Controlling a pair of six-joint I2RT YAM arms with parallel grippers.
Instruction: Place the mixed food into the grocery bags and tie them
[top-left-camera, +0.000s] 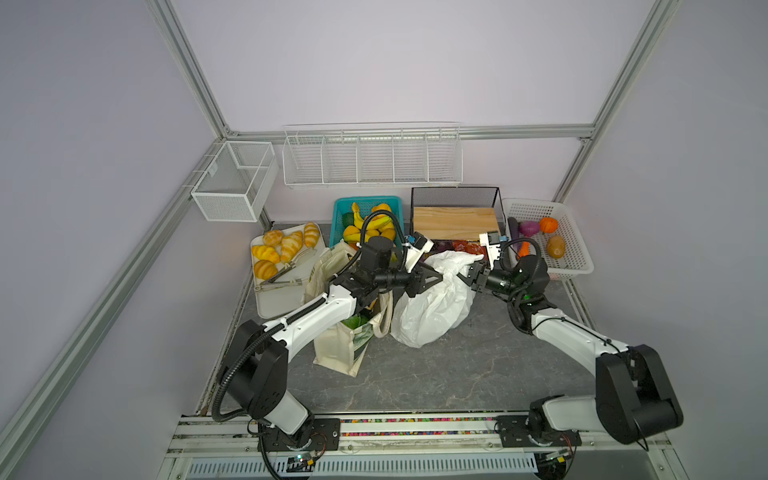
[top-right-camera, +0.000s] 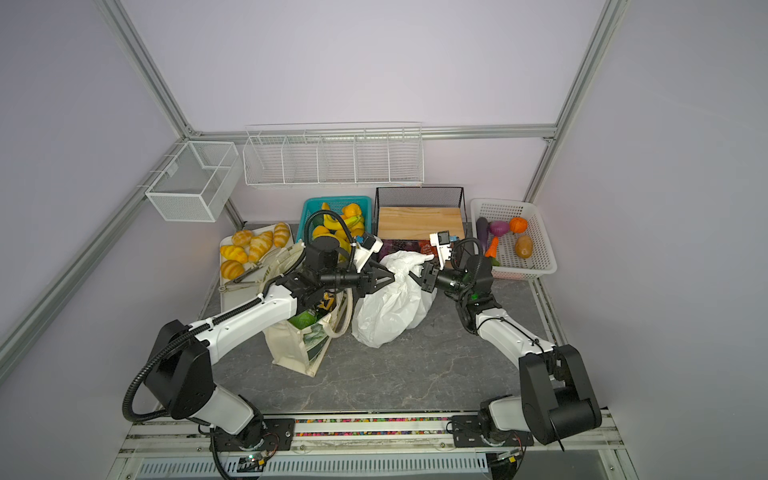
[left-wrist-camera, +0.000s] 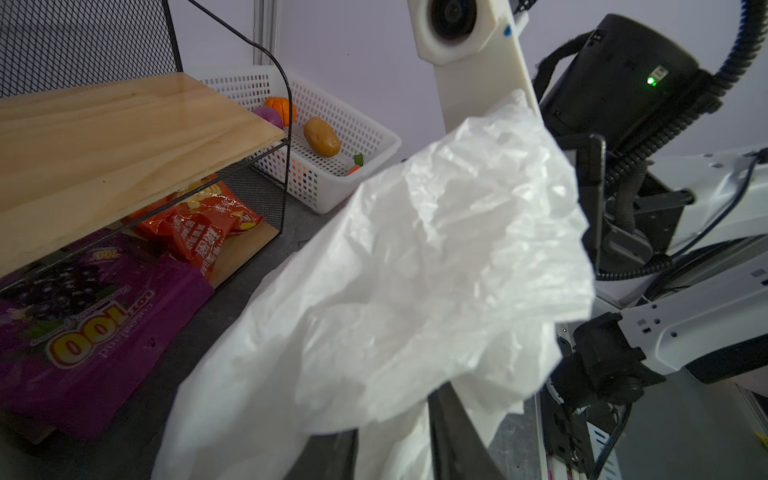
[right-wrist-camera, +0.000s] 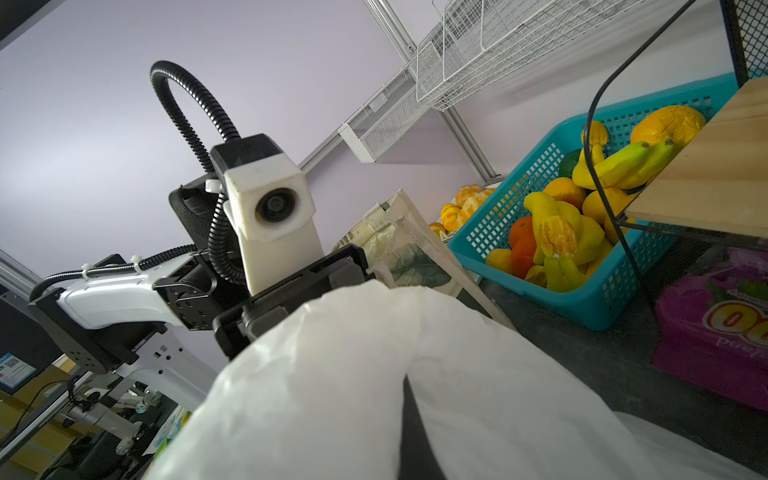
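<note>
The right gripper (top-left-camera: 466, 275) was clenched on the gathered top of the thin translucent white plastic carrier bag (top-left-camera: 432, 316). The left gripper (top-left-camera: 436, 277) faced it, film bunched between its part-spread jaws; whether they pinched it could not be told. The bag sat on the grey marbled table (top-left-camera: 457, 374), just beside the cream canvas tote (top-left-camera: 338, 353), which held a bright green snack bag (top-left-camera: 354, 321)

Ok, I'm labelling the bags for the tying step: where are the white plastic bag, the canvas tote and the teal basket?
white plastic bag (top-left-camera: 432, 309): in a top view, its crumpled body.
canvas tote (top-left-camera: 334, 353): in a top view, its cream side panel.
teal basket (top-left-camera: 365, 200): in a top view, its far rim.
</note>
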